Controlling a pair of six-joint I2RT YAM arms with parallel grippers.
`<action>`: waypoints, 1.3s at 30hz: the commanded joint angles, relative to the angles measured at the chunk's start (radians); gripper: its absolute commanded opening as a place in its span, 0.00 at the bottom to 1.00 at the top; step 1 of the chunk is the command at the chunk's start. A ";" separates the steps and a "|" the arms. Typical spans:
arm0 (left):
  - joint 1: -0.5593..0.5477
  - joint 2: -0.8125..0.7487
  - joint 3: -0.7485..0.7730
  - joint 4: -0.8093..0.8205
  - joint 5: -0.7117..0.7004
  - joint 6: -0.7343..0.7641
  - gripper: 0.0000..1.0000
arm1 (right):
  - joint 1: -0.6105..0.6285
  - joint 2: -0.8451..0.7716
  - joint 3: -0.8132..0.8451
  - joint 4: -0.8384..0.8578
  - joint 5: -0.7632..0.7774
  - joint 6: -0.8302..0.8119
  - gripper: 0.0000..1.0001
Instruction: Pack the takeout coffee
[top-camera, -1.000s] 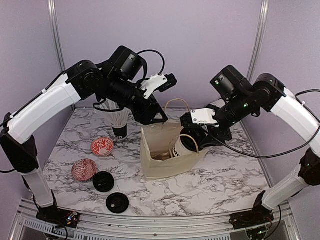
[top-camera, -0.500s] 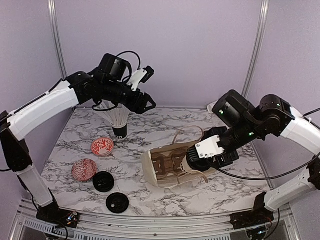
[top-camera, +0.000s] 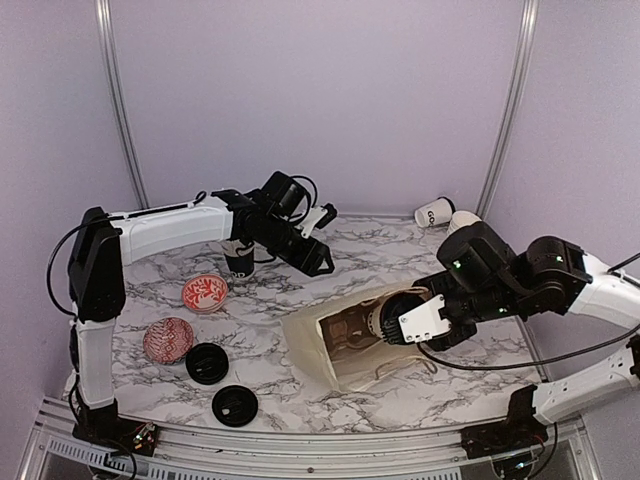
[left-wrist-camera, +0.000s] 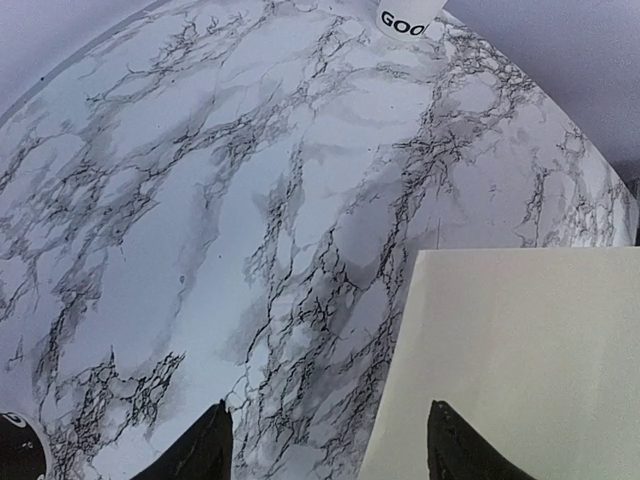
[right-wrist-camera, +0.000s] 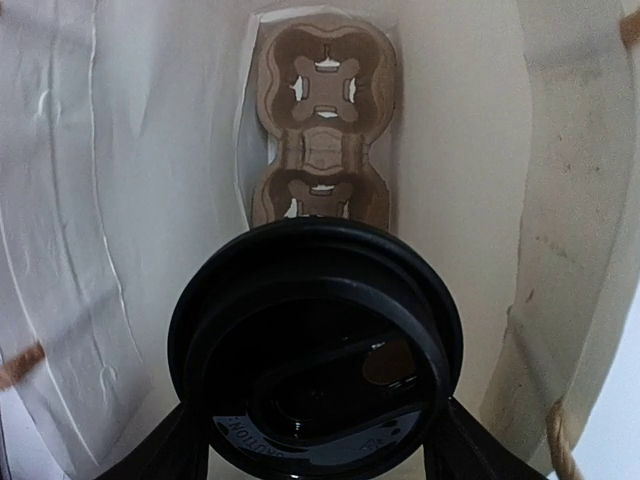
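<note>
My right gripper (top-camera: 392, 322) is shut on a takeout coffee cup (top-camera: 378, 318) and holds it inside the mouth of the cream paper bag (top-camera: 322, 362), which lies tipped over on the table. In the right wrist view the cup's black lid (right-wrist-camera: 315, 370) fills the space between my fingers (right-wrist-camera: 462, 445). The brown cardboard cup carrier (right-wrist-camera: 322, 130) sits deep in the bag. My left gripper (top-camera: 318, 262) is open and empty, low over the table behind the bag; its view shows the bag's side (left-wrist-camera: 520, 370). Two more white cups (top-camera: 435, 213) lie at the back right.
A black cup of white sticks (top-camera: 238, 262) stands behind the left arm. Two red-patterned bowls (top-camera: 204, 293) (top-camera: 167, 340) and two loose black lids (top-camera: 207, 363) (top-camera: 235, 406) lie at the front left. A white cup base (left-wrist-camera: 405, 15) shows at the top of the left wrist view.
The bag has gone from upright to tipped over, with my right gripper and cup lowering with it. My left arm has let go of the bag and dropped low to the table.
</note>
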 joint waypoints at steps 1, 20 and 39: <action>0.001 0.077 0.032 0.033 0.068 -0.023 0.67 | 0.014 -0.016 -0.017 0.141 0.064 -0.017 0.48; 0.002 0.168 0.049 0.034 0.314 -0.005 0.61 | 0.020 0.034 -0.164 0.332 0.000 -0.057 0.47; 0.016 0.087 0.009 -0.001 0.249 0.052 0.60 | 0.021 0.017 -0.028 0.273 0.061 0.030 0.49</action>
